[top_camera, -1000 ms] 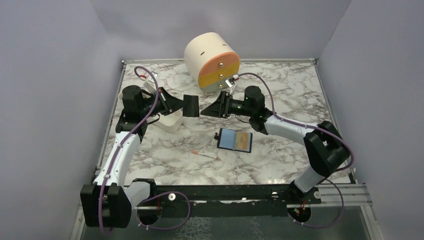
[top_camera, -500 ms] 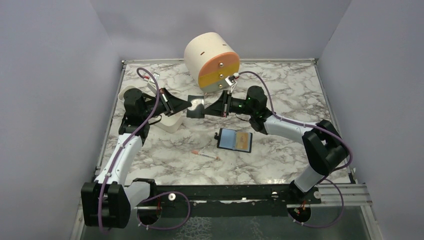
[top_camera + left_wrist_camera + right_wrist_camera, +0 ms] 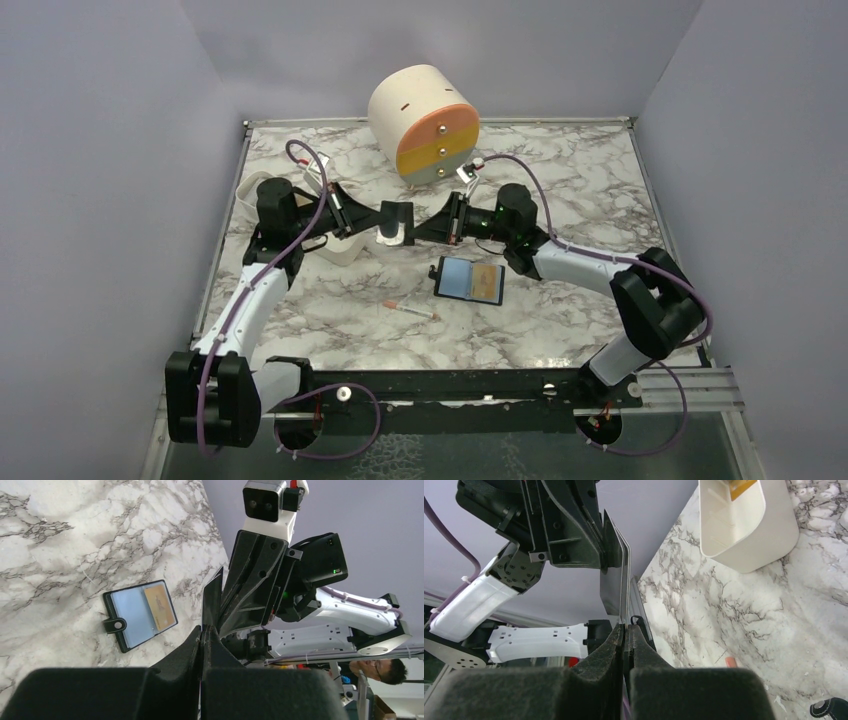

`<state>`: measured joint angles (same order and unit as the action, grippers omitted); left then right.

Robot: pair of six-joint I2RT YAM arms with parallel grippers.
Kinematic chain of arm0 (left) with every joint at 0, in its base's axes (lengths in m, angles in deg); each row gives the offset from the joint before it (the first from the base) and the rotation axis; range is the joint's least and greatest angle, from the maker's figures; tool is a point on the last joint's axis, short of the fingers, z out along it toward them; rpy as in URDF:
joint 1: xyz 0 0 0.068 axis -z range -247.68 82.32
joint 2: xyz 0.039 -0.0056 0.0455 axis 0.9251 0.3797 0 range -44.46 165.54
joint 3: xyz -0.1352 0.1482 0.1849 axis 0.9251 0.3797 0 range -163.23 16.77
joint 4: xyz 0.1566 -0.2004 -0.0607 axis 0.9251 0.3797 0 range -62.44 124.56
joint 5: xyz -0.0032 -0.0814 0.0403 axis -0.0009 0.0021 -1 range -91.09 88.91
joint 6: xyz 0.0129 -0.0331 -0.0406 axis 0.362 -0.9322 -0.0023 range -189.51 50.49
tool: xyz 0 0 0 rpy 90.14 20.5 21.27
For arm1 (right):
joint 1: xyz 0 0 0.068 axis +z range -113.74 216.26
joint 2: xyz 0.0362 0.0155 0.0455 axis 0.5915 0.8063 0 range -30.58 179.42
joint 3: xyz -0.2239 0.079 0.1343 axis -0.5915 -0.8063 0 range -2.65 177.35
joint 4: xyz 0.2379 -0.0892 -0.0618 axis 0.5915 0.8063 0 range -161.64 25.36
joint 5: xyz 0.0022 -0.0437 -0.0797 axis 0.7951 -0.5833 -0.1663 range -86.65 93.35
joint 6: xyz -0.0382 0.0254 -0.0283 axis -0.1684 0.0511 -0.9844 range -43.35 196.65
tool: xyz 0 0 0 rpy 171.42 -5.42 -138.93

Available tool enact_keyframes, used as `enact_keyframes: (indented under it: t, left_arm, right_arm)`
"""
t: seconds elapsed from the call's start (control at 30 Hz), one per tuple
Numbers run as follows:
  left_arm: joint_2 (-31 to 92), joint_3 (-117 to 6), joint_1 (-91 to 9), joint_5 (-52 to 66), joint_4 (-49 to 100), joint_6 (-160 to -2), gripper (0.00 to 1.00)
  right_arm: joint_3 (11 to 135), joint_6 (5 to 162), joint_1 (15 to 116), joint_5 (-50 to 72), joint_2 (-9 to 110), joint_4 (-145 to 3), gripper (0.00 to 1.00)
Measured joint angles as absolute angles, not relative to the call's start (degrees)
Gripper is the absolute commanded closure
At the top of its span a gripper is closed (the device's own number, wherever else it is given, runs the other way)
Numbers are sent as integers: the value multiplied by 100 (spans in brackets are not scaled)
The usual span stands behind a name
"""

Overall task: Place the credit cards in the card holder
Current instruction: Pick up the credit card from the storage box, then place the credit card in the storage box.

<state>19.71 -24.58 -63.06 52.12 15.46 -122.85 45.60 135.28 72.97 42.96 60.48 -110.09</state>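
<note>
Two dark glossy credit cards (image 3: 393, 222), stacked together, hang in the air between my two grippers, above the marble and left of the card holder. My left gripper (image 3: 381, 217) is shut on their left edge, and its closed fingertips (image 3: 202, 630) pinch the cards (image 3: 212, 597) seen edge-on. My right gripper (image 3: 414, 229) is shut on the opposite edge, where the cards enter its jaws (image 3: 625, 627). The black card holder (image 3: 468, 280) lies open on the table, with a blue card (image 3: 131, 615) and an orange card (image 3: 160, 607) inside it.
A white oblong tray (image 3: 337, 246) stands behind the left arm, with something orange-yellow (image 3: 741, 486) in it. A cream drum with orange and yellow bands (image 3: 425, 120) sits at the back. A thin white-and-pink stick (image 3: 410, 312) lies in front of the holder.
My left gripper carried the cards to the right and turned them. My right gripper, open a second ago, has closed on the cards' other edge.
</note>
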Motion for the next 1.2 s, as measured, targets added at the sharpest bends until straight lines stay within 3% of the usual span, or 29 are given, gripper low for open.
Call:
enact_keyframes:
  t: [0.13, 0.43, 1.2]
  left_arm:
    - [1973, -2608, -6308, 5061, 2086, -11874, 100]
    - [1533, -3494, -6317, 3472, 3585, -10528, 100]
    - [1304, -5384, -6182, 366, 5566, -8375, 100]
  right_arm:
    - [4547, 13432, 7297, 4128, 6048, -10767, 99]
    - [4818, 13336, 7328, 3802, 6304, -10310, 99]
    - [7968, 14011, 8797, 1413, 8499, -7764, 99]
